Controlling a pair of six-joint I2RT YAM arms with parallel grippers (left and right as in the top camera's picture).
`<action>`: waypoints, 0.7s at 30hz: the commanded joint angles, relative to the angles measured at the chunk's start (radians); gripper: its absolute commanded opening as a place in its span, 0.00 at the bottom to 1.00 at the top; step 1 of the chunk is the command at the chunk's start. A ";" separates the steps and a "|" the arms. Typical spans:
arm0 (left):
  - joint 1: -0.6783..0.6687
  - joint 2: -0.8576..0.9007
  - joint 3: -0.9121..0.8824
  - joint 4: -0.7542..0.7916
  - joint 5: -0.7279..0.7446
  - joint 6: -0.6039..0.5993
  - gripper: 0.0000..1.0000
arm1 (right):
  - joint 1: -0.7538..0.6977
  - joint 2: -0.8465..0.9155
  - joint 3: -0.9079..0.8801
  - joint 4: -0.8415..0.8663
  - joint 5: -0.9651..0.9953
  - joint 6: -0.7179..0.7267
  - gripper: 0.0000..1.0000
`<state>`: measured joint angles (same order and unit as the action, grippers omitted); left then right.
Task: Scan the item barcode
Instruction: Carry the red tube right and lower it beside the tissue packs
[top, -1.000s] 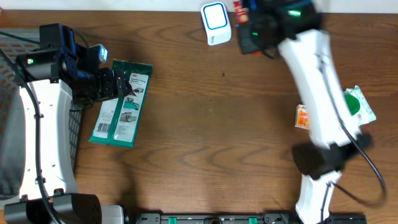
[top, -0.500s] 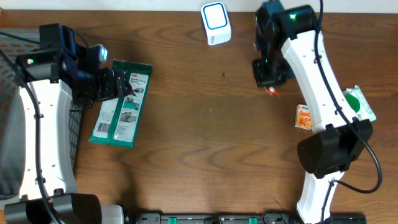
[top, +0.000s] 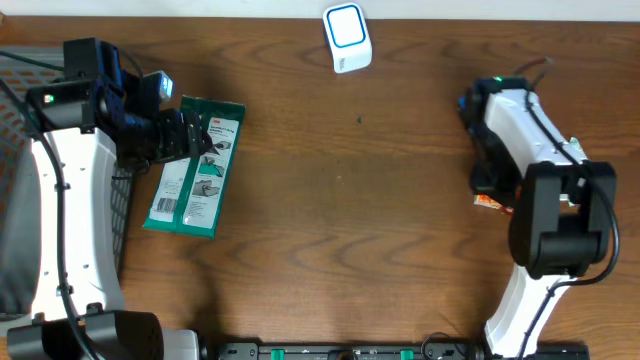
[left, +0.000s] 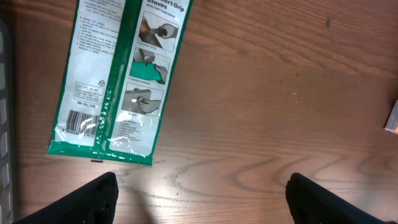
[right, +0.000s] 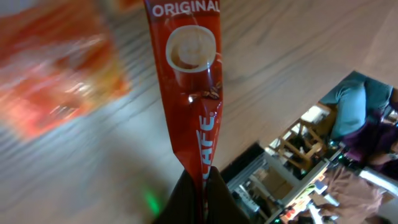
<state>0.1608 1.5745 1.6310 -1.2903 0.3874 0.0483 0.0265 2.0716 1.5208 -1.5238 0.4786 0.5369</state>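
Observation:
A red coffee stick sachet (right: 189, 81) printed "ORIGINAL" is pinched at its lower end by my right gripper (right: 202, 190), which is shut on it. In the overhead view the right gripper (top: 487, 185) hangs over the table's right side, beside an orange packet (top: 485, 200). The white scanner (top: 347, 37) with a blue face stands at the back centre, well away from it. My left gripper (left: 199, 205) is open and empty above a green glove pack (left: 118, 81) whose barcode (left: 81, 121) faces up.
The orange packet (right: 56, 81) lies blurred on the wood close beside the sachet. A grey wire basket (top: 15, 150) sits at the far left edge, behind the left arm (top: 70, 200). The glove pack (top: 195, 165) lies left of centre.
The right arm swung from the back beside the scanner down to the table's right side, carrying the red sachet. The left arm and the glove pack stayed put.

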 joint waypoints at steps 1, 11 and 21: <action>0.000 -0.013 0.000 -0.003 0.005 -0.005 0.87 | -0.023 -0.009 -0.024 0.033 0.059 0.049 0.22; 0.000 -0.013 0.000 -0.003 0.005 -0.005 0.87 | -0.025 -0.009 -0.025 0.089 -0.030 -0.023 0.99; 0.000 -0.013 0.000 -0.003 0.005 -0.005 0.87 | -0.002 -0.009 -0.025 0.146 -0.517 -0.278 0.96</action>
<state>0.1608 1.5745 1.6310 -1.2903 0.3874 0.0483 0.0017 2.0716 1.4967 -1.3945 0.2226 0.4084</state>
